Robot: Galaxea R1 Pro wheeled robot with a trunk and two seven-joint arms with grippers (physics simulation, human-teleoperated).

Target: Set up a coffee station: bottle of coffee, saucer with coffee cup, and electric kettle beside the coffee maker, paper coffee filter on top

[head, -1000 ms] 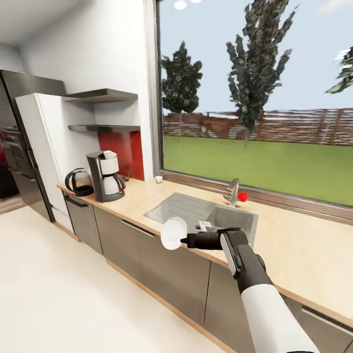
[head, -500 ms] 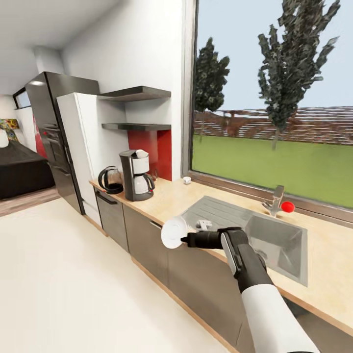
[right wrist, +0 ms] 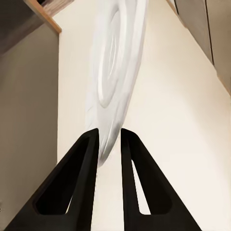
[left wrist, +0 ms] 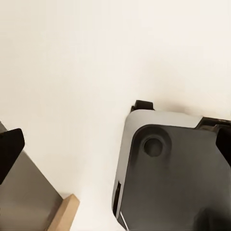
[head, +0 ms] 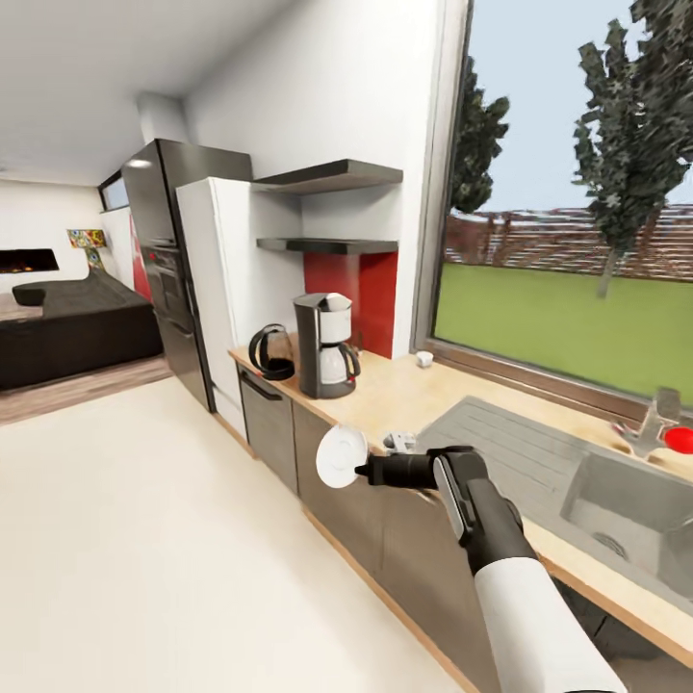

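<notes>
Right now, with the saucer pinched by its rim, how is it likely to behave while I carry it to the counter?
The saucer looks rigid, thin and probably light. The right gripper clamps only its edge, with the disc standing on edge, so it may pivot or slip if jolted. Its glossy white surface suggests ceramic: likely slippery and breakable if dropped on the floor.

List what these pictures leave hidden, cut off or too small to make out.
- Head view: small white thing by the window, too small to identify.
- Head view: shelves seen from below, their tops hidden.
- Head view: kettle partly behind the coffee maker.
- Head view: sink and tap cut off by the right edge.
- Right wrist view: plate seen edge-on between the right gripper fingers; top cut off.
</notes>
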